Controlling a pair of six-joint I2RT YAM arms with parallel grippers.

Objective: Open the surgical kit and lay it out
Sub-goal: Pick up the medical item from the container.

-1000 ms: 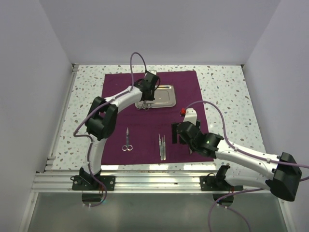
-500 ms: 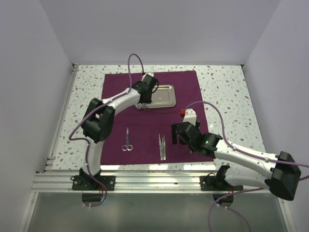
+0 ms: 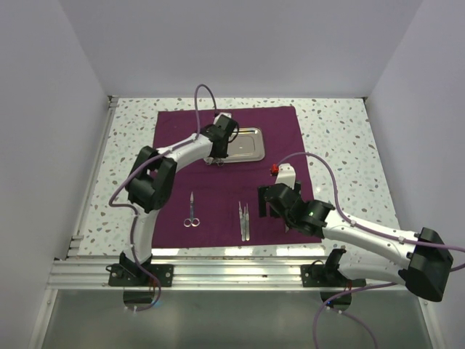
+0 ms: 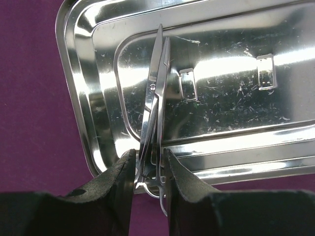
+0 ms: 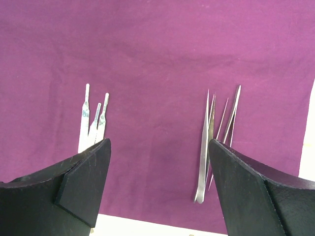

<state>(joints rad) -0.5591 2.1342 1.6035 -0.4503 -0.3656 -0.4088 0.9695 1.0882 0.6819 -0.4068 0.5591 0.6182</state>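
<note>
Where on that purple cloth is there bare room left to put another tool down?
Bare cloth lies between the laid-out scissors and the scalpel handles, and right of the tray. Crowded: the tray's near-left corner at the left claw, and the tweezers by the right claw.

On the cloth [image 3: 283, 123], the tray [image 3: 251, 145] lies far, scissors [image 3: 191, 211] near-left, flat handles [image 3: 243, 219] near-centre, tweezers [image 5: 209, 147] right of them.
</note>
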